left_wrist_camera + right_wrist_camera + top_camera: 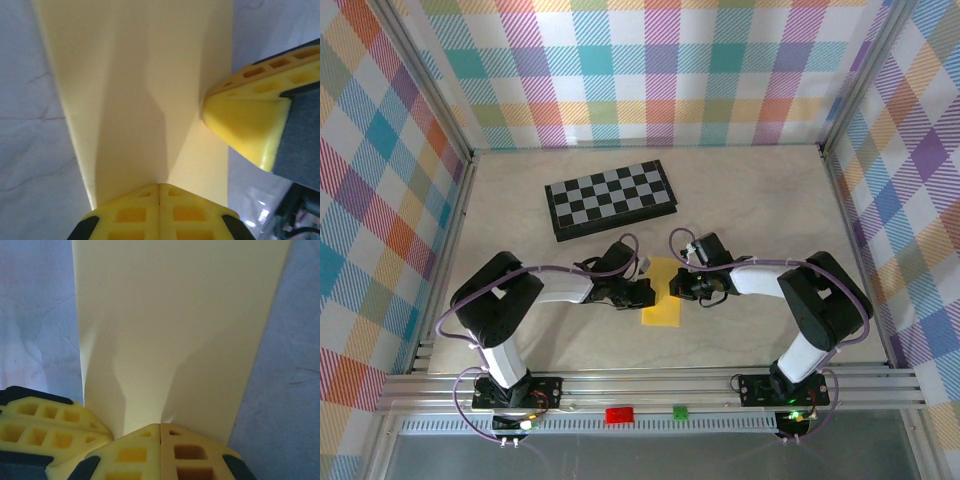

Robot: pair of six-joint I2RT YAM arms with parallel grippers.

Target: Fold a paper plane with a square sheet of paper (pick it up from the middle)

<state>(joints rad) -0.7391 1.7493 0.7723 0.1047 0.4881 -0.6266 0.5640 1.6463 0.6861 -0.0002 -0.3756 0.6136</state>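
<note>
The square sheet of paper point(660, 310) was pinched at opposite edges by the closed left gripper point(649, 293) and right gripper point(675, 288), and could have been torn or buckled by uneven pulling.

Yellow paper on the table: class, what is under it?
Pale table surrounds the yellow paper, so it seemingly lies on that. The spot beneath is covered by the sheet, with the left gripper and right gripper touching its edges.
</note>
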